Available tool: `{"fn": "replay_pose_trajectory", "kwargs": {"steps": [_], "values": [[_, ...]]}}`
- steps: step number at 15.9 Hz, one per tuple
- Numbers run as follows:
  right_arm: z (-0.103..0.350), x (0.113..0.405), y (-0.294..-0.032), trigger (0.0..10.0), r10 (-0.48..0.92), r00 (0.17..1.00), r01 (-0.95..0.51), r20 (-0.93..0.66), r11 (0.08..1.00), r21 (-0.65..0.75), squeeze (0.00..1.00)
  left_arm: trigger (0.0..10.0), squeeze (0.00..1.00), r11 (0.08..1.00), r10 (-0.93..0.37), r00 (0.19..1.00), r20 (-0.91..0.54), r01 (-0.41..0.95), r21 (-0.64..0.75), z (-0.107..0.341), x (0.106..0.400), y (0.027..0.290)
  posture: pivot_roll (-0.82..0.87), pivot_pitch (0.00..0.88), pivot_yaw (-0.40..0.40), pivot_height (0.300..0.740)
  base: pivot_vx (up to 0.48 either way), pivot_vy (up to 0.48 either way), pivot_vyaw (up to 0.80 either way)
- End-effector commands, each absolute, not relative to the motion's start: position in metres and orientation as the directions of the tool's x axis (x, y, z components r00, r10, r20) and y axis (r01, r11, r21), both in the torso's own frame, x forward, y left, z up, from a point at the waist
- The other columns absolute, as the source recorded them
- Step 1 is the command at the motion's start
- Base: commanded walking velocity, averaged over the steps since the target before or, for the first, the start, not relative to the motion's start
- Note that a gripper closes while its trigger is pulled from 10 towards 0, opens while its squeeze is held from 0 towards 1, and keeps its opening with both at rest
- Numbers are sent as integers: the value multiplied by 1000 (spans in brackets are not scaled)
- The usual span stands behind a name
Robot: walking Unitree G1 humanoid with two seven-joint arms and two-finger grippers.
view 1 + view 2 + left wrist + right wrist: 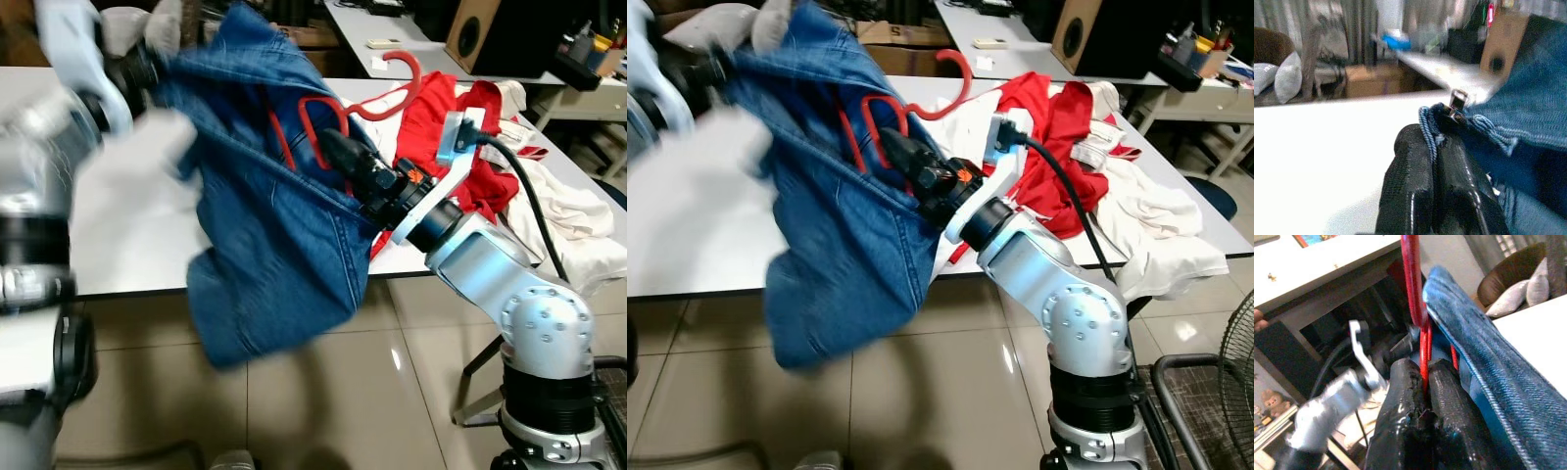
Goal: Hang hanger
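One red hanger point(1420, 340) pinched between right gripper point(1422, 382) fingers; left gripper point(1437, 147) fingers clamp one pair of jeans point(274, 225) above table point(127, 245).

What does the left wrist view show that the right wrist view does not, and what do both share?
Left wrist view: the left claw shut on the jeans' edge beside a metal piece, above the white table, with a speaker behind.

Right wrist view: the right claw shut on the red hanger, a black cable beside it, and a brown chair with cushions.

Both: the blue jeans, the white table, and a claw shut on what it holds.
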State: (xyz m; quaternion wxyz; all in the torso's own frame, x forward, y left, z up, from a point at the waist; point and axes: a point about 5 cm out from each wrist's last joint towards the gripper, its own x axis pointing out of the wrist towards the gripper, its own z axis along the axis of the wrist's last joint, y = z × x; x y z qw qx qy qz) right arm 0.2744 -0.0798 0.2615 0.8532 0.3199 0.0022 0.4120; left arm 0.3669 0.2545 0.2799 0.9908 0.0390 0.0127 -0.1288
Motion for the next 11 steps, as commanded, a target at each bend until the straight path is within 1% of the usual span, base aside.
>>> {"fn": "replay_pose_trajectory", "kwargs": {"steps": [1,2,3,4,6,7,8,9,10,11], "values": [[288,271,-107,10000,602,724,-682,337,552,480,0,0,0,956,-269,956,-115,279,85,261,351,260,52,0,-23,740,0,0,0],[288,272,-109,10000,587,742,-663,323,572,483,0,0,0,938,-340,936,-93,345,43,260,338,251,48,0,-22,740,0,0,0],[288,271,-110,10000,580,753,-649,309,581,491,0,0,0,929,-367,927,-81,370,26,259,332,247,48,0,-23,740,0,0,0],[285,269,-112,10000,571,778,-614,260,608,503,0,0,0,917,-395,914,-91,398,18,251,316,243,47,0,-36,740,0,0,0],[283,270,-114,10000,546,811,-567,209,648,508,0,0,0,910,-413,902,-126,413,-31,229,294,239,53,0,-60,740,0,0,0],[284,270,-115,10000,542,816,-560,201,653,510,0,0,0,909,-417,899,-135,416,-38,225,290,237,53,0,-60,740,0,0,0],[285,272,-115,10000,538,820,-552,198,649,524,0,0,0,904,-425,879,-218,424,-52,205,279,227,55,0,-75,740,0,0,0],[286,272,-113,10000,541,817,-553,198,641,531,0,0,0,903,-426,867,-258,426,-59,194,274,221,56,0,-77,740,0,0,0],[285,271,-111,10000,550,814,-554,187,635,539,0,0,0,905,-415,853,-317,424,-43,174,272,209,56,0,-85,740,0,0,0],[282,269,-108,10000,560,811,-551,170,633,544,0,2784,0,907,-396,851,-345,421,-2,162,273,198,57,0,-84,740,0,0,0]]}}
